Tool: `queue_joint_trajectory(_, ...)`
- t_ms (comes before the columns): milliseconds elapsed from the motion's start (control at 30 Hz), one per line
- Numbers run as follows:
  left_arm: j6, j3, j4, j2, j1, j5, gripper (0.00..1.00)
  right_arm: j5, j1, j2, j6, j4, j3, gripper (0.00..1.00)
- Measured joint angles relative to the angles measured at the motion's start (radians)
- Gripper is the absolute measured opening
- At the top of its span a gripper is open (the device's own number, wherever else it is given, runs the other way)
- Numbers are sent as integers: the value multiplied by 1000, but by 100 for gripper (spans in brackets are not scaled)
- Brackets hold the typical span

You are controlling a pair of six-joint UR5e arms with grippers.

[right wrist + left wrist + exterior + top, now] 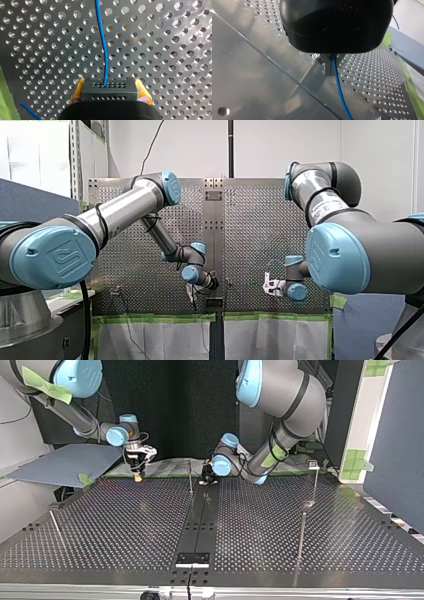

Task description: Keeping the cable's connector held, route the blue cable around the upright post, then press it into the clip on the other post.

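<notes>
The right claw [109, 86] clamps the black perforated connector block [109, 93] as anchor; the left claw [331, 67] pinches the thin blue cable [339, 90] for routing.

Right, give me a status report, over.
Right gripper shut on connector. Left gripper shut on blue cable. No obstruction seen.

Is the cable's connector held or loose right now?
Held: my right tool clamps the black connector between its yellow pads; the blue cable exits ahead.
</notes>
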Motion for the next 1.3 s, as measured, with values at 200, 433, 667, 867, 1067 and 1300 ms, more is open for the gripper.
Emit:
queue_joint_trajectory(200, 17, 0, 0, 1, 2, -5, 0, -3, -6, 0, 1, 3, -15, 0)
queue_joint_trajectory(433, 75, 0, 21, 3, 7, -41, 4, -5, -7, 0, -3, 6, -22, 0)
queue_joint_trajectory(667, 130, 0, 8, 4, 0, -25, 55, -5, -5, 0, -6, 14, -22, 0)
queue_joint_trajectory(867, 183, 0, -41, 4, -14, -62, 100, -4, -4, 0, -7, 21, -22, 0)
queue_joint_trajectory(1067, 240, -1, -97, 9, -39, -78, 100, -5, -6, 1, -8, 28, -22, 0)
queue_joint_trajectory(1300, 303, -39, -128, 53, -58, -48, 100, -5, -8, 1, -7, 33, -22, 0)
